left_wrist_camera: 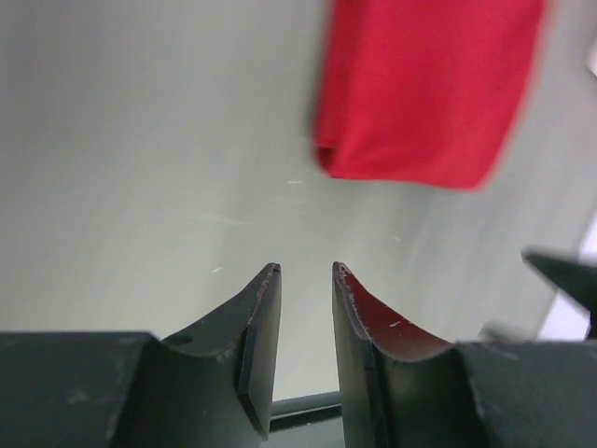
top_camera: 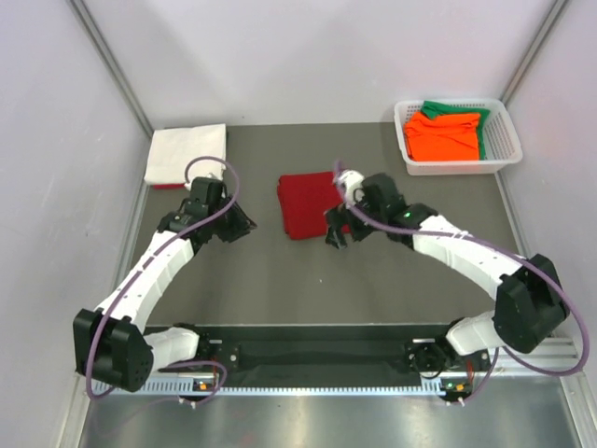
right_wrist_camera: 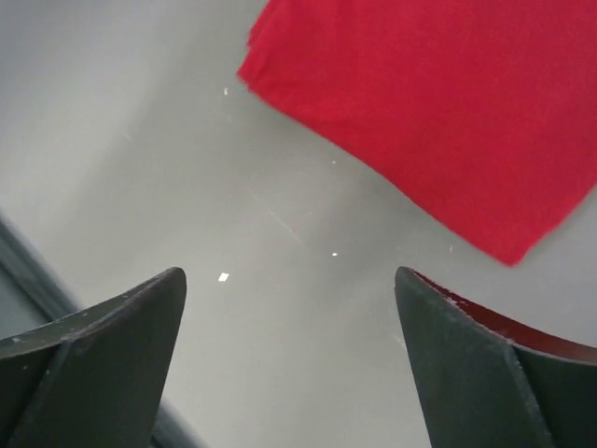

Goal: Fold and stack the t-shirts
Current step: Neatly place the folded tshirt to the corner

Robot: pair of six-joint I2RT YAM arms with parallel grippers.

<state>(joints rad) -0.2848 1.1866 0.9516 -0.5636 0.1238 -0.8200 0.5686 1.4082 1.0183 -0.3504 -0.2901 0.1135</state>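
A dark red t-shirt [top_camera: 310,203] lies folded into a rectangle in the middle of the grey table; it also shows in the left wrist view [left_wrist_camera: 420,93] and the right wrist view [right_wrist_camera: 438,103]. My left gripper [top_camera: 240,225] [left_wrist_camera: 303,269] is to its left, empty, with only a narrow gap between the jaws. My right gripper [top_camera: 335,234] [right_wrist_camera: 289,275] is wide open and empty, just off the shirt's near right corner. A folded white t-shirt [top_camera: 187,152] lies at the back left, with a red strip under its near edge. Orange [top_camera: 443,135] and green [top_camera: 457,110] t-shirts lie in the basket.
A white plastic lattice basket [top_camera: 452,168] stands at the back right. Pale walls close in the table on the left, back and right. A black rail [top_camera: 317,353] with the arm bases runs along the near edge.
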